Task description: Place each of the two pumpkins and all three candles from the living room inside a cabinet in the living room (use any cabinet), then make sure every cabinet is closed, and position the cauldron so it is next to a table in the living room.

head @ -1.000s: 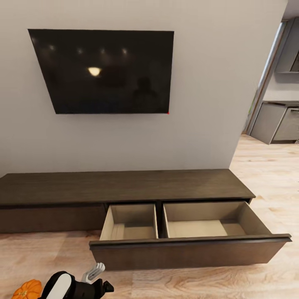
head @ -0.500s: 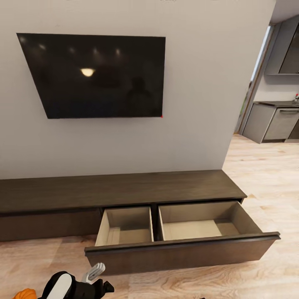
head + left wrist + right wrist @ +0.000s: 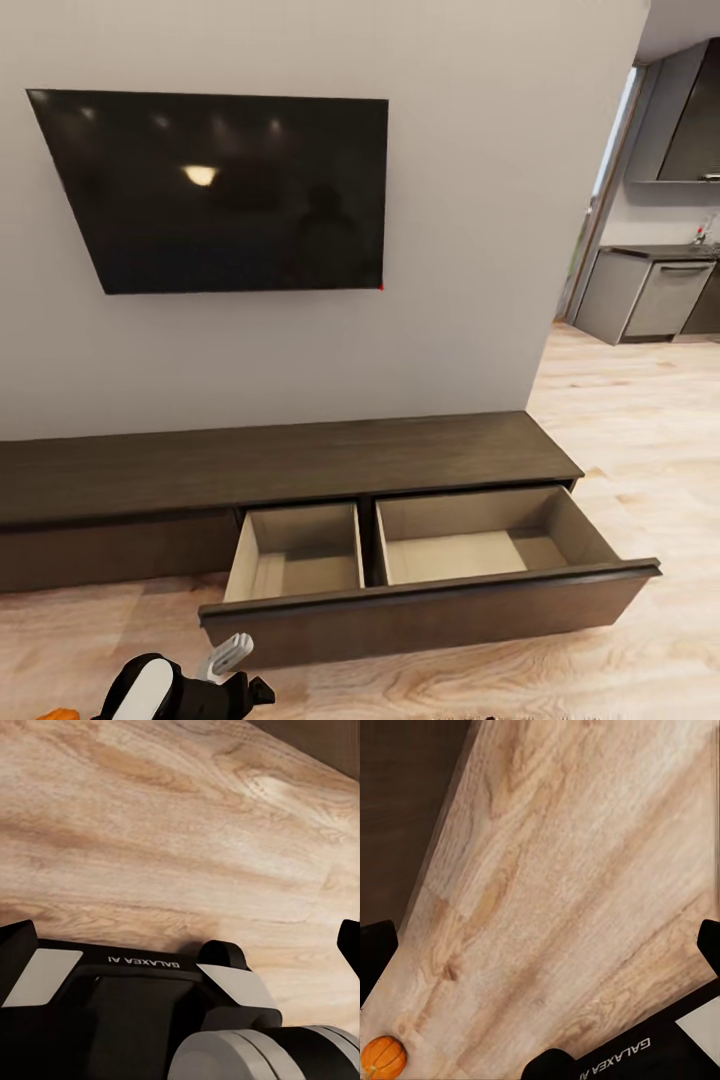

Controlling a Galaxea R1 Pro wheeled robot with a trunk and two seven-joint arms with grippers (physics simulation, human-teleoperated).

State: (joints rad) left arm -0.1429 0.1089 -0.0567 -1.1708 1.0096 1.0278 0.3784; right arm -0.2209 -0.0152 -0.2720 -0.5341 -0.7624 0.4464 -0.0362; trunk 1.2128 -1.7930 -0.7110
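Head view: the long dark cabinet (image 3: 290, 465) sits against the grey wall under a black TV (image 3: 215, 190), and its big drawer (image 3: 430, 570) is pulled right out, two pale wood compartments inside, both with nothing in them. The left gripper (image 3: 232, 655) pokes in at the bottom edge over the wood floor (image 3: 640, 430), can't really tell how wide the claw is from here. There's a tiny sliver of orange at the bottom left corner, that's a pumpkin (image 3: 57, 714) on the floor. Kitchen units (image 3: 650, 295) show through the doorway on the right.

Left wrist view: mostly floorboards with the black robot body underneath, finger tips barely at the edges, so the claw state is a no-idea.

Right wrist view: floor again, with the pumpkin (image 3: 382, 1057) sitting on it near the dark cabinet front (image 3: 397, 810). The claw's width is anyone's guess
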